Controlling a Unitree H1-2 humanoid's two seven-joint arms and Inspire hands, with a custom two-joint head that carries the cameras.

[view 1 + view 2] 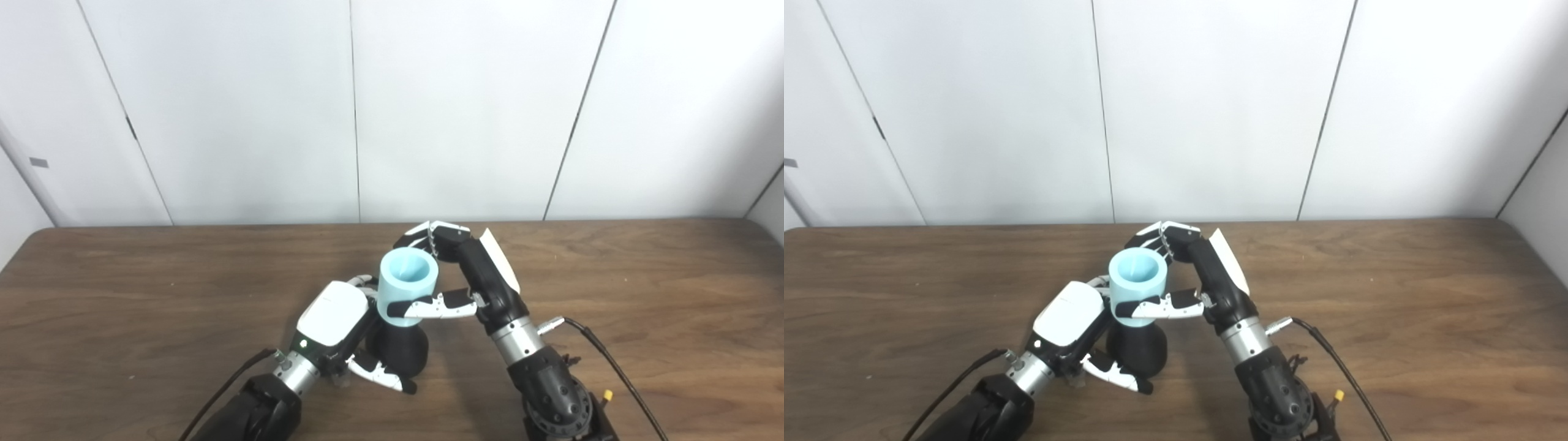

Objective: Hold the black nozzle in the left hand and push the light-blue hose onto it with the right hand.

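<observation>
Two hands: meeting at mid-table, near the front edge.
Surroundings: wooden table (122,294), white panelled wall (245,110) behind; black cable (612,367) beside right wrist.
Light-blue hose (407,283): short, thick, open end up, seated atop black nozzle (401,349).
Left hand (334,321): wrapped around nozzle.
Right hand (456,275): clasping hose, thumb across front.

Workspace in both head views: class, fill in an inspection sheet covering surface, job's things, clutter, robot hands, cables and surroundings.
Surface: brown wooden table.
Job's things: light-blue hose upright on top of the black nozzle; how far it is seated cannot be told.
Clutter: nothing seen.
Robot hands: left robot hand around the nozzle; right robot hand gripping the hose.
Cables: black cable from the right wrist; another by the left forearm.
Surroundings: white wall panels.
</observation>
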